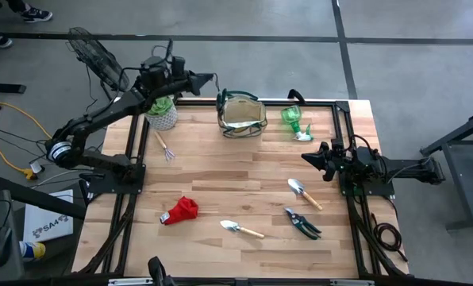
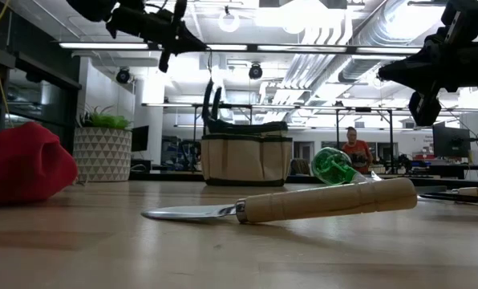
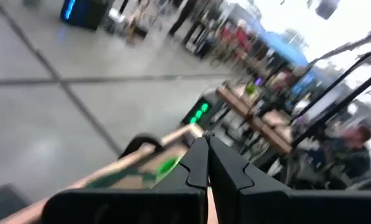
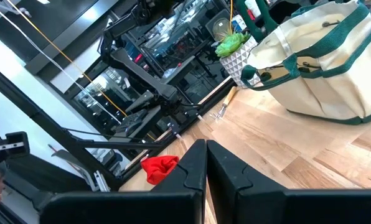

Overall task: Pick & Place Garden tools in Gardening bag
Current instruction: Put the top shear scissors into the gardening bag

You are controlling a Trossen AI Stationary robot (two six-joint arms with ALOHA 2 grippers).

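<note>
Left pincer [image 1: 213, 78] closed on a thin dark cord that runs down to the bag's handle, raised above the far left of the bench [image 1: 221, 171], tip aimed at the bag [image 1: 241, 114]; same pincer [image 3: 201, 163] seen from its wrist with fingers pressed together. Right pincer [image 1: 305, 156] closed and empty, held off the boards at the right edge, pointing inward; fingers [image 4: 192, 165] meeting in the wrist view.

Just beside the left pincer: white patterned pot [image 1: 163, 116] with a green plant, and near it a small hand rake [image 1: 164, 147] flat on the wood. Beige bag with green trim upright at the far middle, mouth open, handles up. Right of the bag, a clear green plastic piece [image 1: 295, 121] lying by the far right corner.

Near the right pincer, towards the front: one trowel [image 1: 303, 193] with a pale handle, then green-handled shears [image 1: 302, 223] close by. Second trowel [image 1: 240, 229] at front centre, apart from the rest. Red cloth [image 1: 180, 210] bunched at front left, well apart from the bag.

Nothing between either pincer and the bag except the cord and open boards; all tools outside the bag.

Off the bench at left: a fan [image 1: 94, 54], yellow cable [image 1: 13, 119] on the floor, and a white box [image 1: 48, 224] with print too small to read for certain
</note>
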